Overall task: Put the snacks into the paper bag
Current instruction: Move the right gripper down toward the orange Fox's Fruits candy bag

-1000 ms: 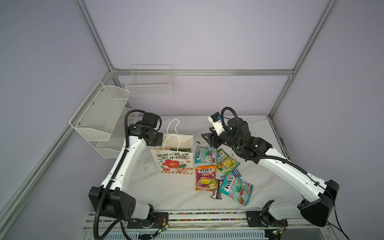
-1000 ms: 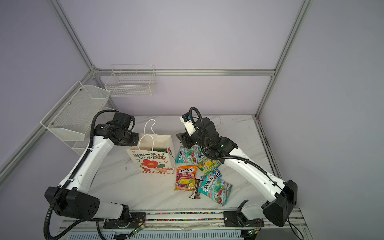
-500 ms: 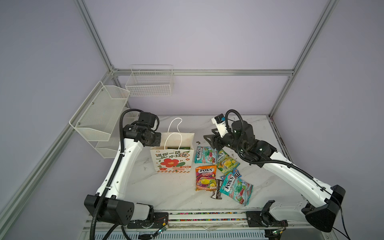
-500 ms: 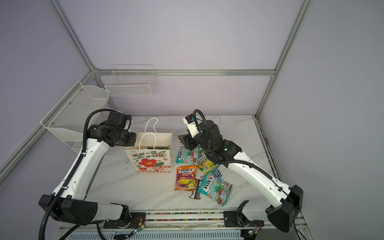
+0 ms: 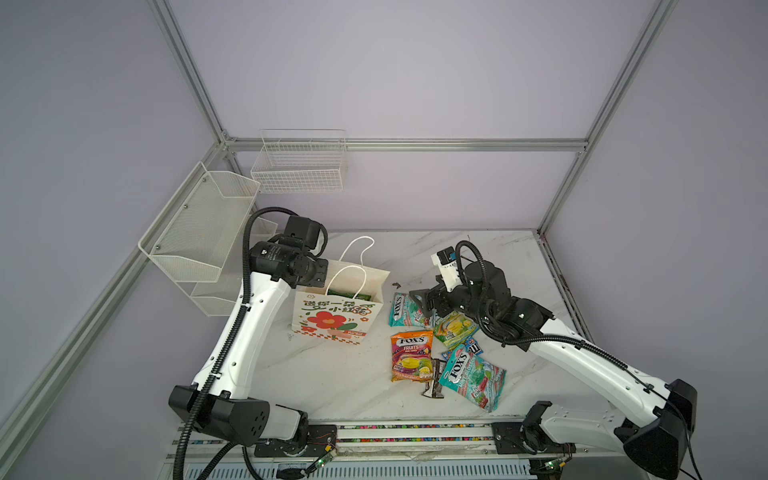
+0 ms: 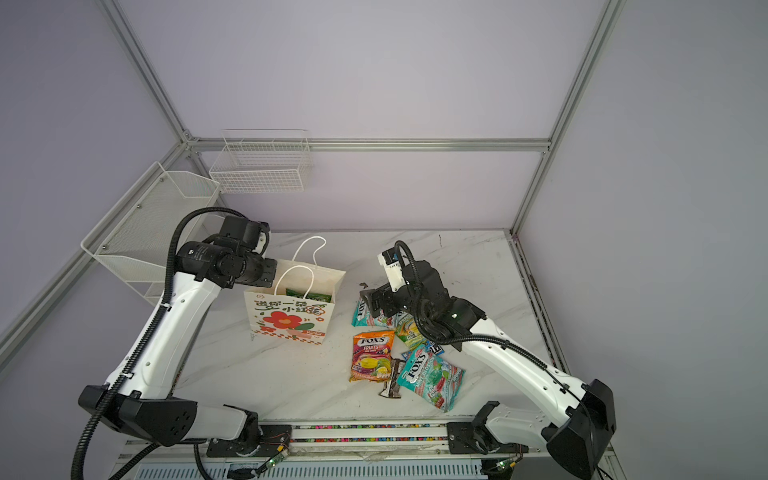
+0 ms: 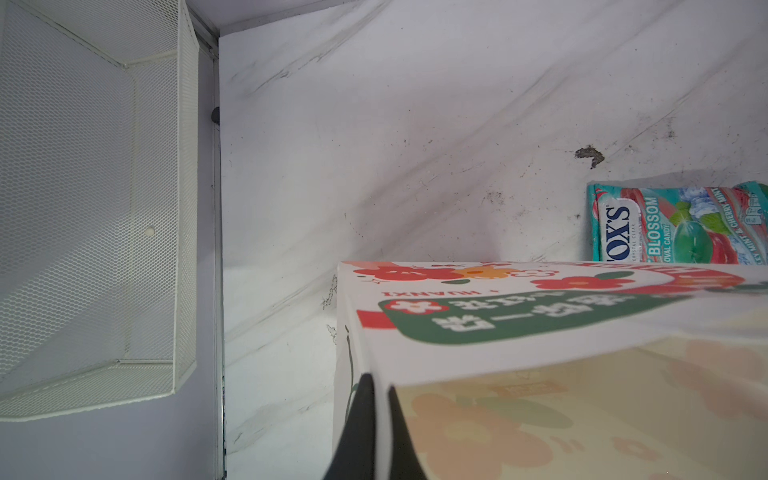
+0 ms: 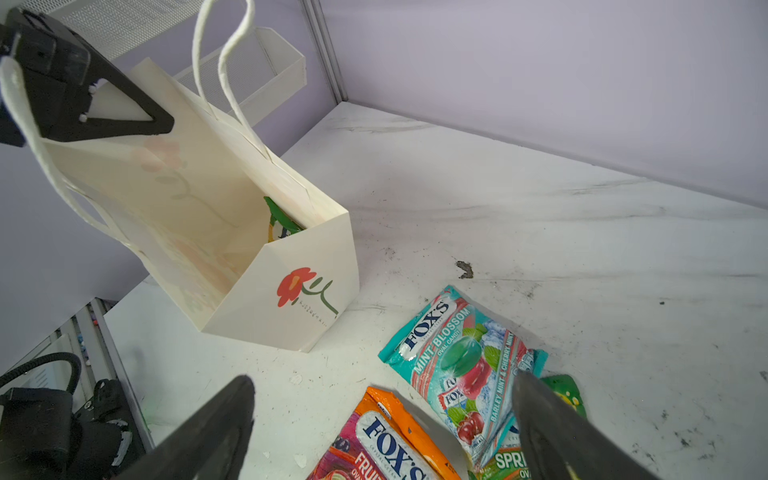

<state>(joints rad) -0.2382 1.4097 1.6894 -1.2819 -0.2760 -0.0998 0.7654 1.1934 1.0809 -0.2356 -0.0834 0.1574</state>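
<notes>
Marble table (image 5: 353, 374): white paper bag (image 5: 332, 320), red flower, green characters, stands upright, left end effector (image 7: 379, 386) clenched on its rim. At its 3 o'clock: FOX'S MINT BLOSSOM packet (image 8: 457, 365), FOX'S FRUITS packet (image 5: 410, 355), SPRI… packet (image 8: 505, 461) (cropped, Spring-something maybe). Right end effector (image 8: 382, 378) hangs released over them.

- The left gripper (image 7: 378, 384) pinches the rim of the paper bag (image 7: 540, 332), its two dark fingers pressed on either side of the paper wall.
- A teal FOX'S packet (image 7: 673, 224) lies flat on the marble tabletop (image 7: 415, 145), just beside the bag.
- A dark smudge (image 7: 590, 154) marks the tabletop near the packet.
- A white mesh basket (image 7: 91, 208) hangs past the tabletop's edge.
</notes>
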